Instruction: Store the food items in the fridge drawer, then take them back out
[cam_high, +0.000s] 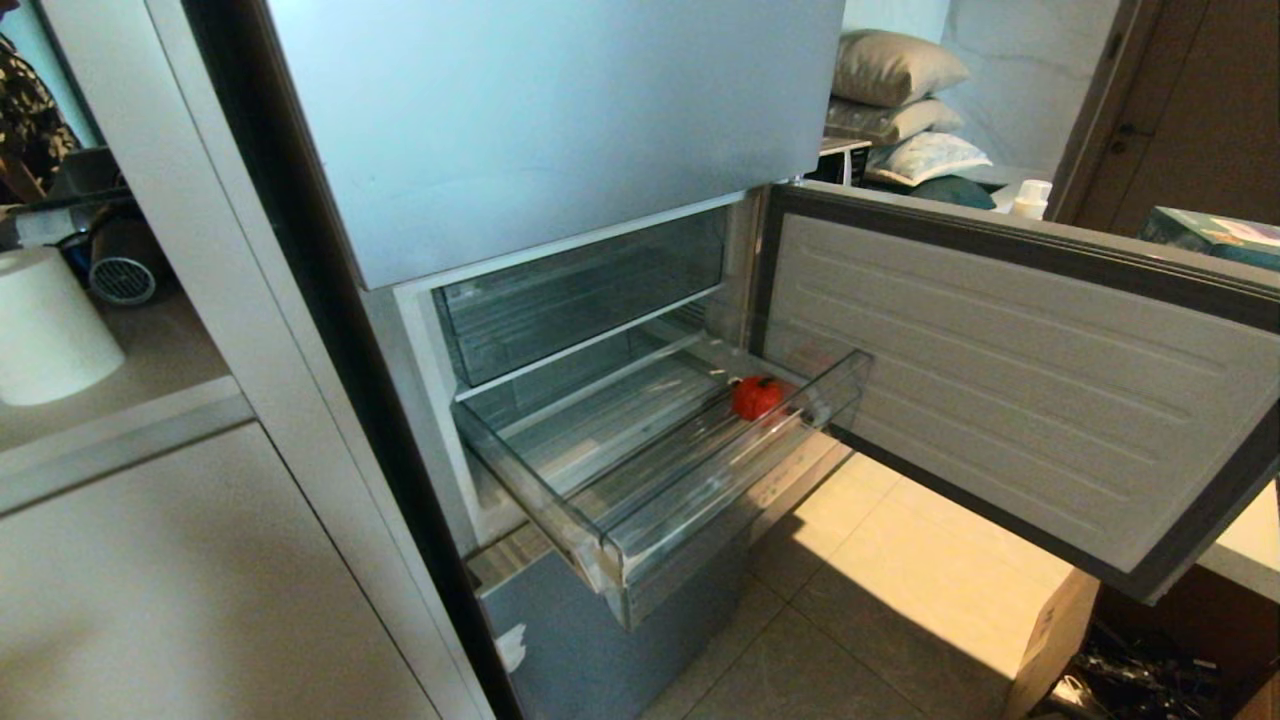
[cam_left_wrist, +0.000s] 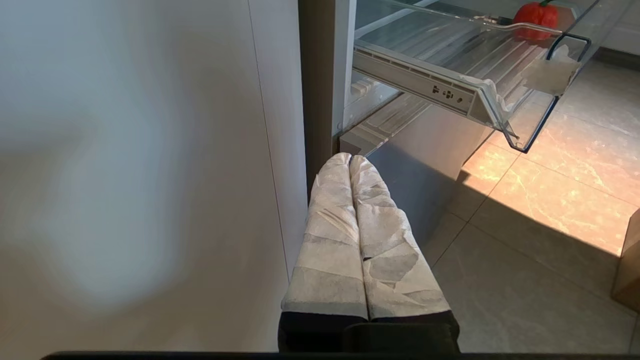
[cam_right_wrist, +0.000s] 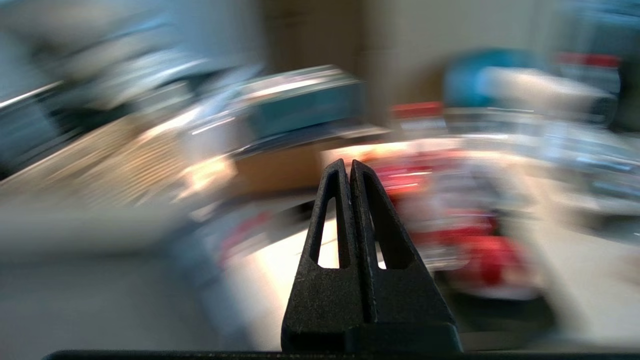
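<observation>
The clear fridge drawer (cam_high: 600, 540) stands pulled out of the silver-blue fridge, and one red tomato-like food item (cam_high: 757, 397) lies on its ribbed floor near the right front corner. From the left wrist view the same food item (cam_left_wrist: 536, 15) shows inside the drawer (cam_left_wrist: 450, 95). My left gripper (cam_left_wrist: 350, 159), wrapped in white tape, hangs shut and empty low beside the fridge's left edge, below the drawer. My right gripper (cam_right_wrist: 348, 164) is shut with nothing between its black fingers, away from the fridge in front of blurred clutter. Neither arm shows in the head view.
The fridge door (cam_high: 1000, 400) is swung wide open to the right, over the tiled floor (cam_high: 900, 600). A white cabinet panel (cam_high: 200, 560) stands left of the fridge. A cardboard box (cam_high: 1050, 640) sits on the floor at the lower right. Pillows (cam_high: 890, 90) are stacked behind.
</observation>
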